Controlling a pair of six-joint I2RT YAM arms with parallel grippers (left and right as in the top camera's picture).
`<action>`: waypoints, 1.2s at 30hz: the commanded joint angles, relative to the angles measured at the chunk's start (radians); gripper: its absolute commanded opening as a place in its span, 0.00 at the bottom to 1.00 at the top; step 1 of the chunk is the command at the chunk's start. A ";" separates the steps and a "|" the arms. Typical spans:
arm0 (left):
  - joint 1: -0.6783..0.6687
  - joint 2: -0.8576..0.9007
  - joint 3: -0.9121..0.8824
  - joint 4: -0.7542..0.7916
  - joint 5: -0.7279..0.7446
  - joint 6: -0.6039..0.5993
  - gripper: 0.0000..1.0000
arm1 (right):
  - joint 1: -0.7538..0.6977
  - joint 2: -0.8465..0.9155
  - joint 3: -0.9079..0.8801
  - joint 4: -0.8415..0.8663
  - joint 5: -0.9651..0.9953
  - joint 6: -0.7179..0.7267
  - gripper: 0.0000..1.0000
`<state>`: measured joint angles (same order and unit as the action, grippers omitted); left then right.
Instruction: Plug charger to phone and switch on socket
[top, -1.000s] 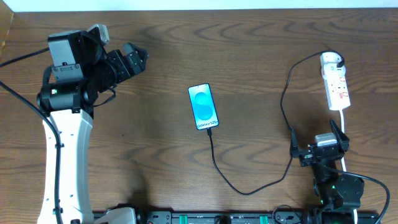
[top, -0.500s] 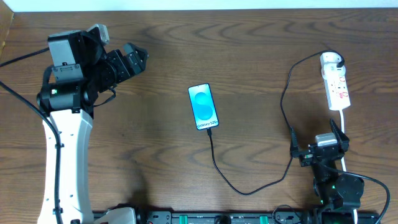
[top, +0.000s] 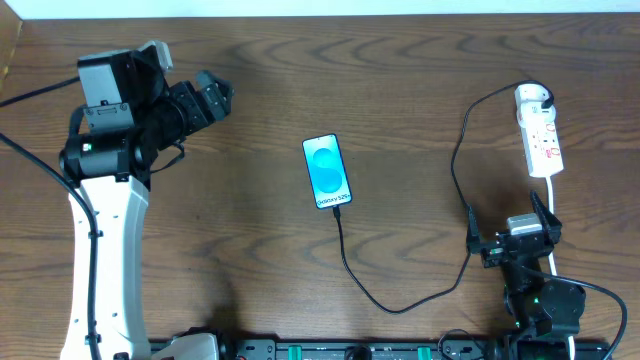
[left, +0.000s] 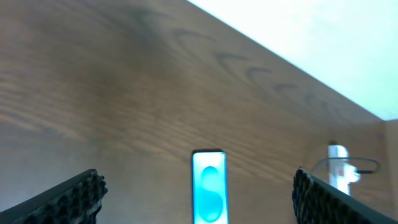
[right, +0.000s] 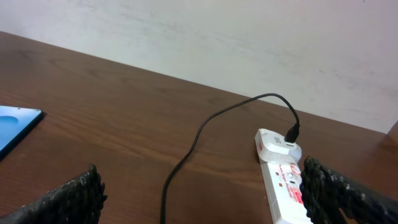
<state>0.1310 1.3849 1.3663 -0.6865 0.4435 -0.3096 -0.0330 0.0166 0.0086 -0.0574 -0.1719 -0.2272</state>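
The phone (top: 328, 171) lies flat mid-table, its cyan screen lit; it also shows in the left wrist view (left: 209, 186). The black charger cable (top: 400, 303) runs from the phone's near edge in a loop to its white plug (top: 533, 97), seated in the far end of the white socket strip (top: 543, 143). The right wrist view shows the plug (right: 278, 144) and the strip (right: 286, 190). My left gripper (top: 212, 95) is open and empty, far left of the phone. My right gripper (top: 512, 226) is open and empty, just short of the strip's near end.
The strip's white cord (top: 555, 225) runs toward the front edge past my right gripper. The left arm's white link (top: 105, 250) stretches along the left side. The table's far edge meets a pale wall (right: 249, 37).
My left gripper has drawn back slightly to the left. The phone, cable, strip and right arm have not moved.
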 joint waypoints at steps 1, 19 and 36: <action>0.003 -0.008 0.005 -0.047 -0.135 0.014 0.98 | 0.008 -0.011 -0.003 -0.003 -0.011 0.013 0.99; -0.087 -0.549 -0.513 0.268 -0.241 0.384 0.98 | 0.008 -0.011 -0.003 -0.003 -0.011 0.013 0.99; -0.158 -1.201 -1.183 0.573 -0.341 0.384 0.98 | 0.008 -0.011 -0.003 -0.003 -0.011 0.013 0.99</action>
<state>0.0063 0.2565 0.2371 -0.1261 0.1745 0.0574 -0.0330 0.0120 0.0086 -0.0582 -0.1795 -0.2268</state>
